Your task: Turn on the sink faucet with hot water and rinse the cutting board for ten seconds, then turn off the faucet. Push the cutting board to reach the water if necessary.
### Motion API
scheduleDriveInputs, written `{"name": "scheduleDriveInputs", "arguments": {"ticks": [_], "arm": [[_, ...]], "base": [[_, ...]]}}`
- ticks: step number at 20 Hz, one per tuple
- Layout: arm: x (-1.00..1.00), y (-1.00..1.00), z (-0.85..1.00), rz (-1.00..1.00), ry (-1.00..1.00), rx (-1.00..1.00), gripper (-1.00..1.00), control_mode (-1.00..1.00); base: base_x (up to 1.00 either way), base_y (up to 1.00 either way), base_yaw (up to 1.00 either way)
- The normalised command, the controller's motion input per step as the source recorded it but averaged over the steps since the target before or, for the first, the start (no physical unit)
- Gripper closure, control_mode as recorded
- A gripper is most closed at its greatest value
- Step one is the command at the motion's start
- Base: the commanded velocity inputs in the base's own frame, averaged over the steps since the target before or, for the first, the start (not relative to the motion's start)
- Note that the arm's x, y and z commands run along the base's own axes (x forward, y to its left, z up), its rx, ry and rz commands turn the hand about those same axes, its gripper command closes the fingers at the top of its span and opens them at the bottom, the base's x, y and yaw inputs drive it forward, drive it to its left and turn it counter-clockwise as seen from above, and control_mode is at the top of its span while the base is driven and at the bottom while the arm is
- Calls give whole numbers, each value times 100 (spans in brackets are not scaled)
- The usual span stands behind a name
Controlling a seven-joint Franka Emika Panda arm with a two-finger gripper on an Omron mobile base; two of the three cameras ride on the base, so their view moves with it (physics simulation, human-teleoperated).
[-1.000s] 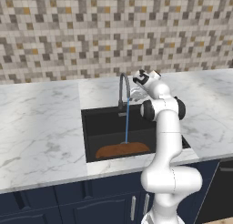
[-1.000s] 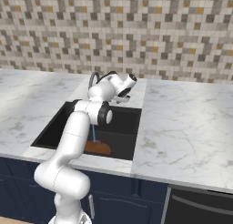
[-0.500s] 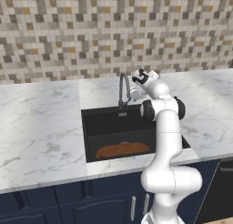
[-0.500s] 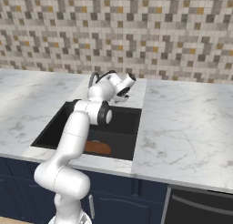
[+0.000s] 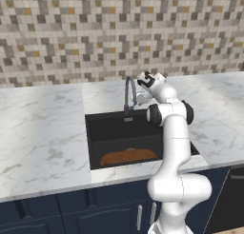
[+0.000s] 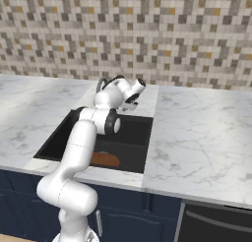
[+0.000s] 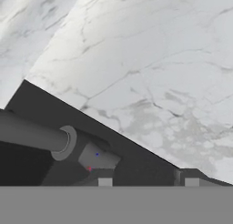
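In the left base view the faucet (image 5: 127,92) stands at the back edge of the black sink (image 5: 95,142), and the cutting board (image 5: 127,157) lies flat on the sink bottom, near the front wall. No blue stream falls from the spout here. The white arm rises from the lower right, bends at the elbow over the sink, and its pincer (image 5: 139,96) is just beside the faucet, at the right of the base. In the right base view the arm covers most of the faucet (image 6: 101,83); only a part of the arch is seen behind the wrist. The board (image 6: 105,160) shows as an orange end behind the arm, low in the sink (image 6: 140,150). The pincer (image 6: 129,105) points down toward the tabletop (image 6: 197,137). The hand view gives the close look: the dark round faucet (image 7: 34,135) base with a small block that has a blue and a red dot, beside the marble tabletop (image 7: 150,68). The fingertips (image 7: 105,182) are widely set, open, and I cannot tell that they hold anything.
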Motion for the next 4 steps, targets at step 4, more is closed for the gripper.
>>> {"name": "scheduleDriveInputs", "arguments": {"ticks": [4], "arm": [[-19, 8, -3, 0, -4, 0, -100, -100]], "base": [[0, 0, 0]]}}
